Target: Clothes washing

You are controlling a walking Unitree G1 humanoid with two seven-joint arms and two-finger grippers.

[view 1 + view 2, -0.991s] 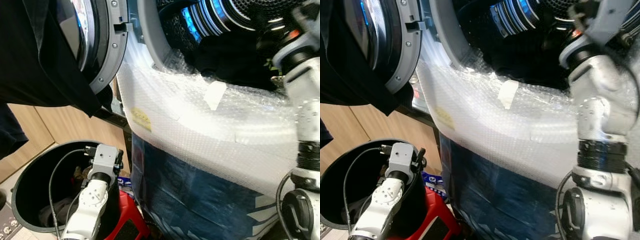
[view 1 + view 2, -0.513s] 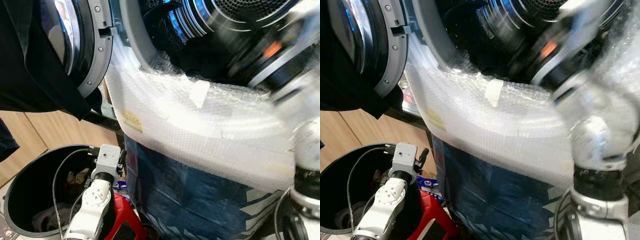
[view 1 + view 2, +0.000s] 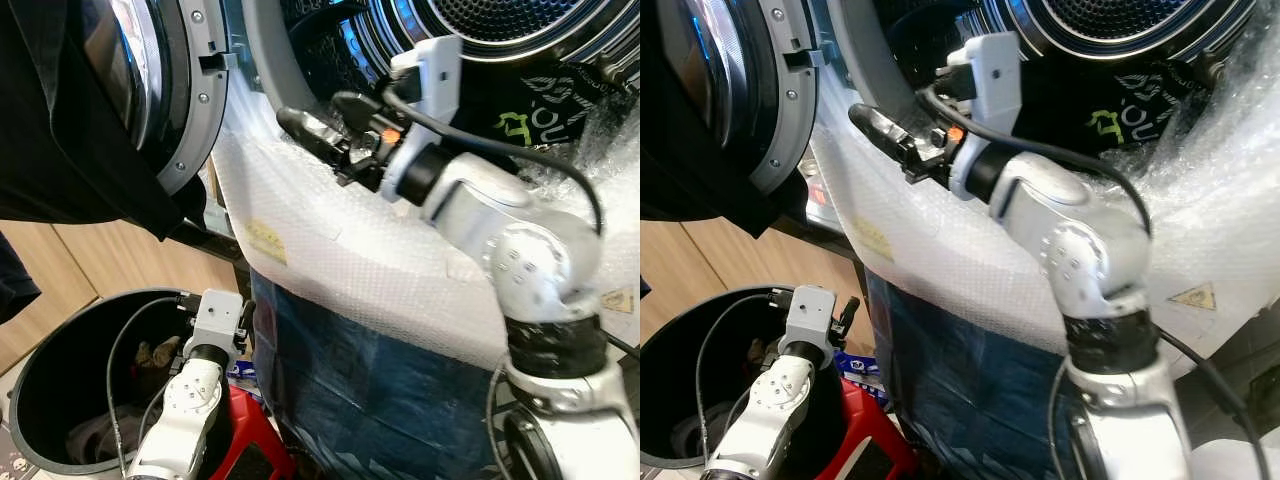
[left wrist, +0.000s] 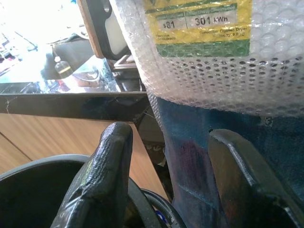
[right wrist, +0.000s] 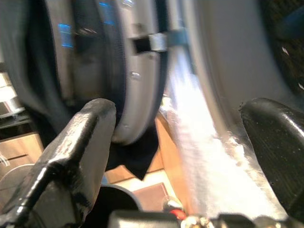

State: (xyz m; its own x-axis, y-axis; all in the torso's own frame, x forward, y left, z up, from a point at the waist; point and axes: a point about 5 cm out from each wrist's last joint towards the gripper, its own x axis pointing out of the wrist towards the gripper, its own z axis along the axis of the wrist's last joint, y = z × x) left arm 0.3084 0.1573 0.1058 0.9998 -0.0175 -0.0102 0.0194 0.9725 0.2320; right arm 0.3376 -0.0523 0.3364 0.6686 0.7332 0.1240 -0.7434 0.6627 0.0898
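Two grippers are empty with fingers apart, my right gripper by the drum mouth, my left gripper over the black bin, where limp, light laundry is needing a bunched-fold pinch.

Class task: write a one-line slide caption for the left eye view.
Right claw, open and empty, crosses the bubble-wrapped washer front below the drum while left claw hangs over the black bin.

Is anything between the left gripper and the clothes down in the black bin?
Nothing visible does. The left gripper, fingers open, hangs over the black bin, and the clothes lie uncovered at the bottom below it.
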